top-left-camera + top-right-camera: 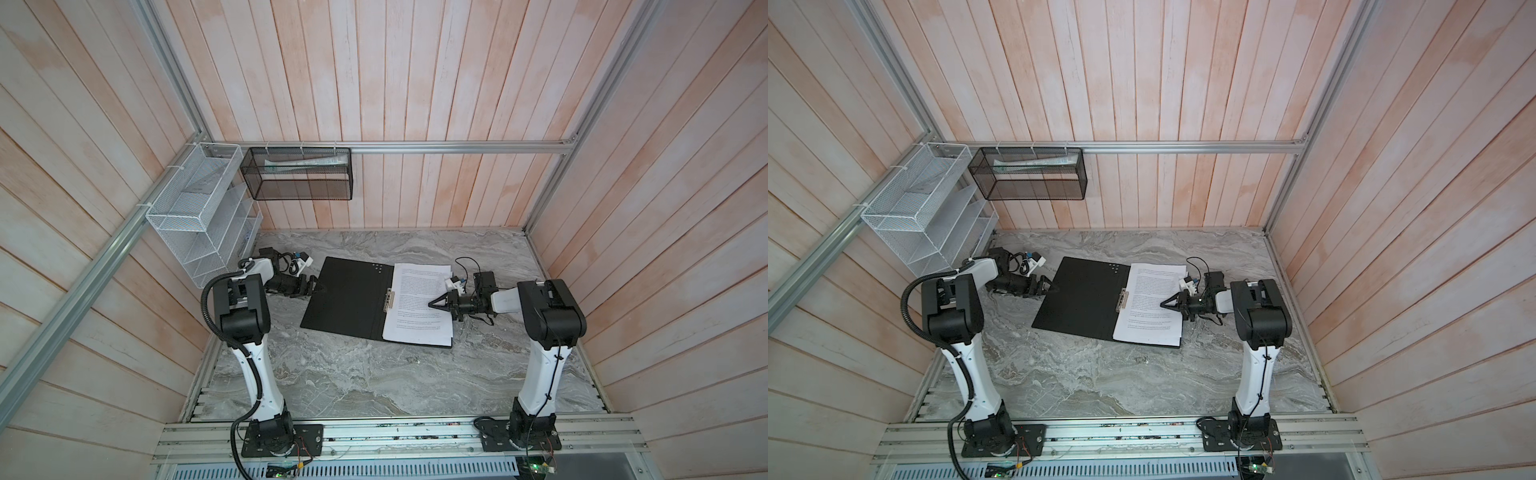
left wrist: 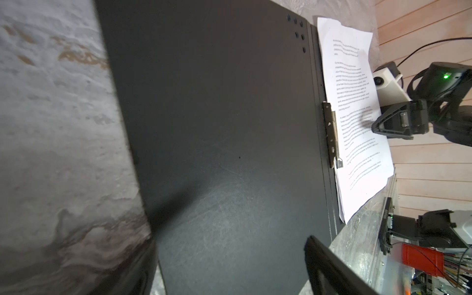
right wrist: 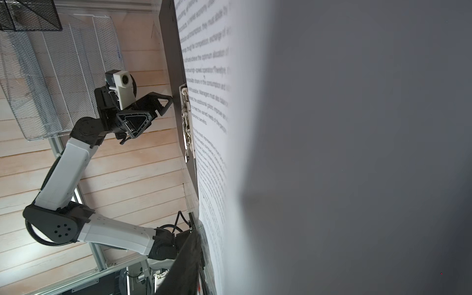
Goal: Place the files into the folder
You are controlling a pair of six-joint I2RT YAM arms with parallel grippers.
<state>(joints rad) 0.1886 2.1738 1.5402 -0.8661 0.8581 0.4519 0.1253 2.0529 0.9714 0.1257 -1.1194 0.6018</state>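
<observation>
A few printed sheets, the files (image 1: 415, 282), lie flat on the right half of the open folder (image 1: 347, 297), with their left edge just beside the spine clip (image 1: 389, 300). The folder lies black side up in the middle of the table (image 1: 374, 382), and its left flap is bare. My right pincer (image 1: 432, 305) has its tips on the files, near their middle. Whether its jaws are spread, pressed together or pinching paper, I cannot tell. My left pincer (image 1: 318, 286) sits at the outer edge of the bare flap, jaws spread wide. A white rack (image 1: 195, 208) and a black basket (image 1: 299, 187) hang in the far left corner.
</observation>
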